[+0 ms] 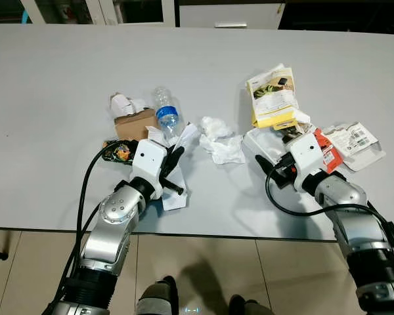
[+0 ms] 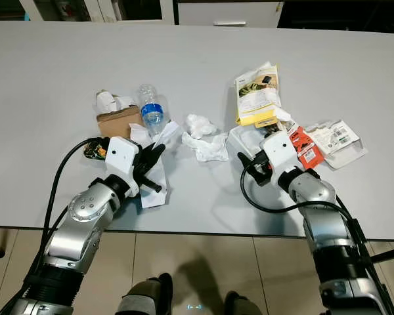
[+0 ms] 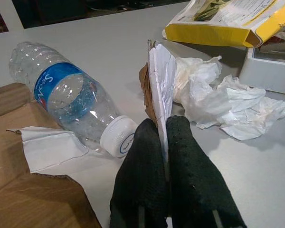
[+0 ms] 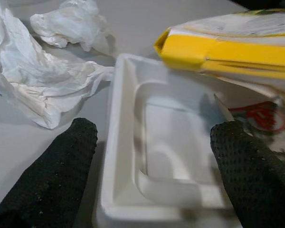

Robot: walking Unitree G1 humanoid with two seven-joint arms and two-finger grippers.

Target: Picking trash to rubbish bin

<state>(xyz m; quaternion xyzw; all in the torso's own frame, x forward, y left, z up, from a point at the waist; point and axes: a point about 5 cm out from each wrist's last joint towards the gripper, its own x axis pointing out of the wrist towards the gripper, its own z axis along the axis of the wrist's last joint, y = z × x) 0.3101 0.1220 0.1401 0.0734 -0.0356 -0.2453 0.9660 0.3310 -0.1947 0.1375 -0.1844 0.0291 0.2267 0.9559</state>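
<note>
On the grey desk [image 1: 52,98], near its front edge, trash lies in two loose clusters. The left hand [image 3: 165,142] has its two black fingers pressed together on the edge of a white sheet of torn paper [image 3: 161,80], which stands upright between them. Just beside that hand lies a clear plastic water bottle [image 3: 66,102] with a blue label, on its side, its white cap toward the fingers. A brown cardboard piece [image 1: 134,123] sits by the bottle, and a small dark wrapper [image 1: 118,151] lies near the left wrist. Crumpled white tissue [image 1: 220,138] rests between the two arms.

The right hand [image 4: 152,142] is spread wide, one finger on either side of a white moulded plastic tray [image 4: 133,95]; whether the fingers touch its walls cannot be told. Past the tray lies a yellow paper package [image 1: 272,98], and beside the right wrist a red-and-white blister card [image 1: 351,141].
</note>
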